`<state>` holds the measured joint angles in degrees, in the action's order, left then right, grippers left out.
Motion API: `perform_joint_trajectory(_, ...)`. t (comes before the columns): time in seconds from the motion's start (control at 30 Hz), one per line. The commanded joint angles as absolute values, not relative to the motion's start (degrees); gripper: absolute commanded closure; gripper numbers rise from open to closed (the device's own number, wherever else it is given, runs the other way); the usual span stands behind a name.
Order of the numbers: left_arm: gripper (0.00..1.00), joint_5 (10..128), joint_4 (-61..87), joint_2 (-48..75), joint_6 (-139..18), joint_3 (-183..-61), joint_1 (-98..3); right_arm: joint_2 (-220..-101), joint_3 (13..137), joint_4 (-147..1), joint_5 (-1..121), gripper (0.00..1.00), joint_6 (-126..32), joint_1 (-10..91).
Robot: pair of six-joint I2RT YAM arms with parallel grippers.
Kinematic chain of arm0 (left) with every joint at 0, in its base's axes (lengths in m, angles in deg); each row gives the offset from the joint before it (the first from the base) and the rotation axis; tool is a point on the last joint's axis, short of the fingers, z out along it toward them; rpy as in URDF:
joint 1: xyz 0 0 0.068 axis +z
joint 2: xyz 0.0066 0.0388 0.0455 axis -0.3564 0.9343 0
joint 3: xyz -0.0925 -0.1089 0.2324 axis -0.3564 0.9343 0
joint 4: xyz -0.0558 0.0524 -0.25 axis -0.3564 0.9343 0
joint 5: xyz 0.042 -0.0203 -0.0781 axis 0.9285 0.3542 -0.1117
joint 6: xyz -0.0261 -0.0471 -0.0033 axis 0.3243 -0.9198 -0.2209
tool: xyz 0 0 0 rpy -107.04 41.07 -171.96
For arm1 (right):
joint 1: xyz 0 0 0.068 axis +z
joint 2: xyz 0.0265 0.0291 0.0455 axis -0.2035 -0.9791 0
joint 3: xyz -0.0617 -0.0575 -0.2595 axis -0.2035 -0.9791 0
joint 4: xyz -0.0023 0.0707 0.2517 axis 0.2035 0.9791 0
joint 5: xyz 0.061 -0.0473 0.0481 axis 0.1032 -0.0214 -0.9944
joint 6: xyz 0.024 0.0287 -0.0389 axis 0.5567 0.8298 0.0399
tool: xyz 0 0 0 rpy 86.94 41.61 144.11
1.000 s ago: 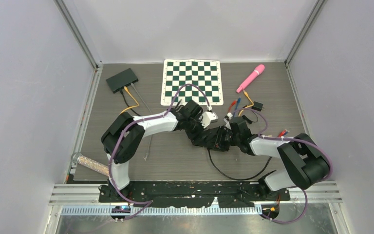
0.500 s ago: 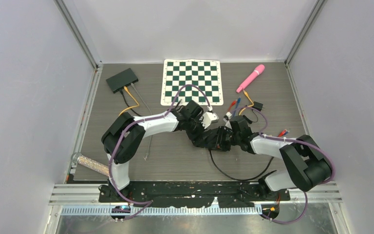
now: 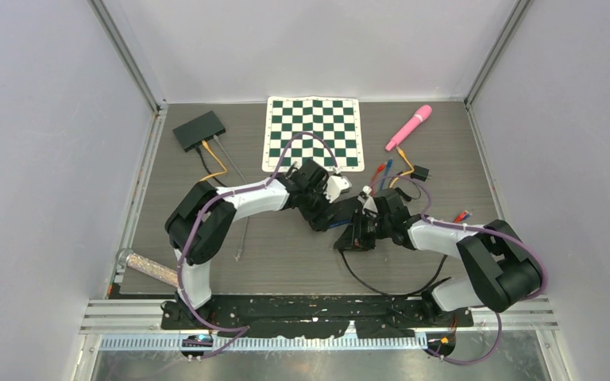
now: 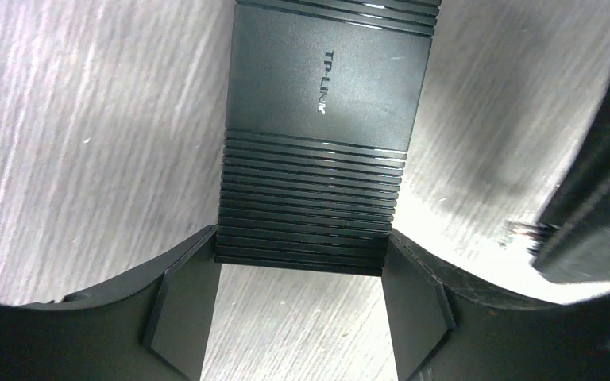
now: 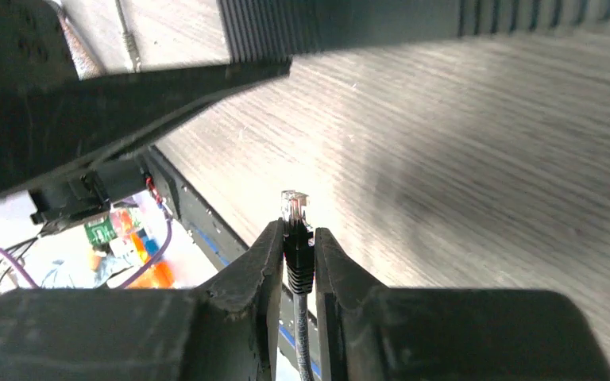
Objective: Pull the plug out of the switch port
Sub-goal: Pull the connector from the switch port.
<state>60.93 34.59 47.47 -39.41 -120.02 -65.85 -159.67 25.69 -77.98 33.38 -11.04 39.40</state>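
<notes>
Two grips share this step. The left gripper [image 4: 302, 248] clamps the black ribbed plastic network switch [image 4: 326, 87] across its width. The right gripper [image 5: 298, 235] is pinched shut on the black boot of the clear-tipped cable plug [image 5: 295, 206], which hangs in the air, free of any port. The pull itself looks done. Finishing well means drawing the plug straight back while the switch is held steady, without kinking the thin black cable [image 3: 381, 286]. Only the right wrist view shows the bare tip. The overhead view hides it under the wrists but shows the cable looping toward the near edge.
</notes>
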Motion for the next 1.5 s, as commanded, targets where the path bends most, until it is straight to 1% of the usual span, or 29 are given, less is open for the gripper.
perform_joint_trajectory(0.0, 0.62, 65.41, 37.32, 48.99, -38.52, -120.39, -64.91, -158.81, 25.94, -78.19, 26.46, 0.95, -12.58, 39.44)
perform_joint_trajectory(0.07, 0.61, 62.61, 36.59, 48.18, -37.64, -119.48, -64.98, -156.17, 25.76, -76.49, 30.97, 0.95, -11.70, 39.42)
perform_joint_trajectory(0.2, 0.50, 57.33, 36.05, 46.30, -34.50, -117.33, -65.44, -147.72, 26.48, -71.61, 41.24, 0.95, -12.10, 39.16)
perform_joint_trajectory(0.27, 0.40, 56.12, 35.99, 45.48, -33.54, -116.65, -65.73, -142.93, 28.24, -68.78, 45.87, 0.94, -12.33, 39.02)
perform_joint_trajectory(0.3, 0.28, 55.80, 35.87, 45.13, -33.48, -116.57, -65.85, -141.21, 28.70, -66.56, 49.44, 0.95, -12.33, 38.88)
perform_joint_trajectory(0.37, 0.17, 55.21, 35.67, 44.61, -33.39, -116.42, -66.04, -134.83, 30.34, -62.80, 55.18, 0.95, -12.38, 38.46)
perform_joint_trajectory(0.4, 0.07, 55.22, 35.53, 44.34, -33.64, -116.39, -66.17, -133.38, 31.58, -61.57, 56.77, 0.95, -12.47, 38.24)
perform_joint_trajectory(0.43, 0.01, 55.11, 35.42, 44.05, -33.86, -116.28, -66.20, -130.50, 32.21, -59.20, 60.12, 0.95, -13.04, 37.72)
perform_joint_trajectory(0.63, 0.00, 57.19, 31.02, 37.83, -36.59, -112.79, -66.15, -121.87, 42.30, -48.57, 70.27, 0.95, -16.93, 34.64)
perform_joint_trajectory(0.8, 0.00, 63.20, 24.39, 29.54, -40.04, -107.58, -66.14, -118.92, 53.89, -39.44, 83.06, 0.95, -20.35, 34.16)
perform_joint_trajectory(0.97, 0.00, 68.78, 18.43, 22.25, -42.80, -102.44, -66.01, -116.69, 62.10, -36.87, 88.80, 0.95, -22.61, 34.15)
perform_joint_trajectory(1.13, 0.00, 69.45, 17.91, 19.98, -43.64, -101.71, -65.53, -118.33, 67.56, -36.64, 93.09, 0.94, -24.91, 34.15)
perform_joint_trajectory(1.23, 0.00, 68.52, 17.25, 19.77, -44.05, -101.39, -65.44, -122.30, 67.25, -39.63, 92.58, 0.94, -27.32, 34.09)
perform_joint_trajectory(1.33, 0.00, 67.89, 16.44, 19.33, -45.22, -100.84, -65.44, -130.15, 66.42, -43.49, 89.63, 0.94, -28.85, 32.91)
perform_joint_trajectory(1.47, 0.00, 67.79, 16.31, 17.97, -46.45, -99.64, -65.44, -141.86, 67.40, -48.38, 76.39, 0.94, -27.53, 27.13)
